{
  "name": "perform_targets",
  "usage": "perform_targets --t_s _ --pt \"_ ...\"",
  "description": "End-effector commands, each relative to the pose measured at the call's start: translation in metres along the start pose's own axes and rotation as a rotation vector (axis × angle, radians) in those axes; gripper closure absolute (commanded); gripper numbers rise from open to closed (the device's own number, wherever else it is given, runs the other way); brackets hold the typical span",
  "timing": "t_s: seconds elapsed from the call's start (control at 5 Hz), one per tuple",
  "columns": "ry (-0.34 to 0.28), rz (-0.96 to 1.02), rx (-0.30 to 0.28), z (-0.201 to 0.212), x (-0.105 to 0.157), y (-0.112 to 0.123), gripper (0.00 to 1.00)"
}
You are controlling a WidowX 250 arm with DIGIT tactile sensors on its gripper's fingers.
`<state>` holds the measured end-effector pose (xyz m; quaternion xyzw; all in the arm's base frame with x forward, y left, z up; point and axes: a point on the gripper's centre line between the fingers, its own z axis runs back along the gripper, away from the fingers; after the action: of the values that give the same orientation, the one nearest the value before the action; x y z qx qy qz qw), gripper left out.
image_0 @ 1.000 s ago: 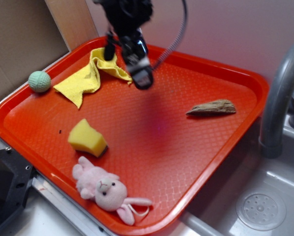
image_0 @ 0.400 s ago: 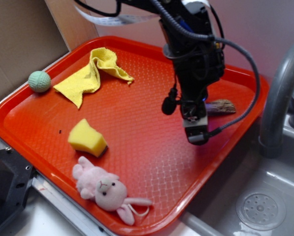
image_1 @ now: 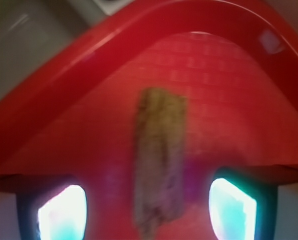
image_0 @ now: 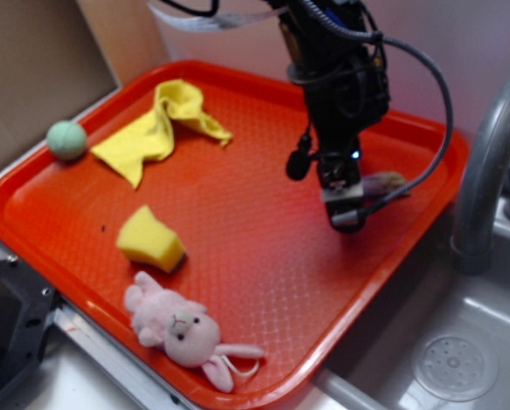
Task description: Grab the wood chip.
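The wood chip [image_0: 384, 182] is a flat brown-grey piece lying on the red tray [image_0: 237, 256] near its right rim, mostly hidden behind my arm in the exterior view. In the wrist view the wood chip [image_1: 159, 155] lies lengthwise between my two fingers, blurred. My gripper [image_0: 323, 192] is open, hanging just above the tray over the chip. In the wrist view the gripper [image_1: 146, 212] has one fingertip on each side of the chip, with a gap on both sides.
A yellow sponge wedge [image_0: 150, 240] and a pink plush rabbit [image_0: 182, 329] lie at the tray's front left. A yellow cloth [image_0: 159, 128] and a green ball [image_0: 67, 139] are at the back left. A grey faucet [image_0: 485, 188] and sink [image_0: 455, 367] are at the right.
My gripper has swung from the tray's back, near the yellow cloth, across to the right side and now hangs over the wood chip. Nothing else has moved.
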<state>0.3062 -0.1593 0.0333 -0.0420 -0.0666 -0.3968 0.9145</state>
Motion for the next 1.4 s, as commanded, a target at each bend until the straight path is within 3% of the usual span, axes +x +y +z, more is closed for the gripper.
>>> perform_targets --t_s 0.0,0.2,0.4,0.6,0.8,1.2 --pt "-0.028 -0.024 0.044 -0.004 0.027 -0.019 0.00" --pt "-0.029 -0.030 0.048 -0.004 0.028 -0.021 0.00" --pt "-0.036 0.003 0.037 0.001 0.025 -0.017 1.00" --pt "-0.066 0.012 -0.010 0.025 0.012 -0.019 1.00" --pt "-0.073 -0.016 -0.021 0.027 0.010 -0.024 1.00" --pt "-0.107 -0.002 0.017 0.039 0.003 -0.027 1.00"
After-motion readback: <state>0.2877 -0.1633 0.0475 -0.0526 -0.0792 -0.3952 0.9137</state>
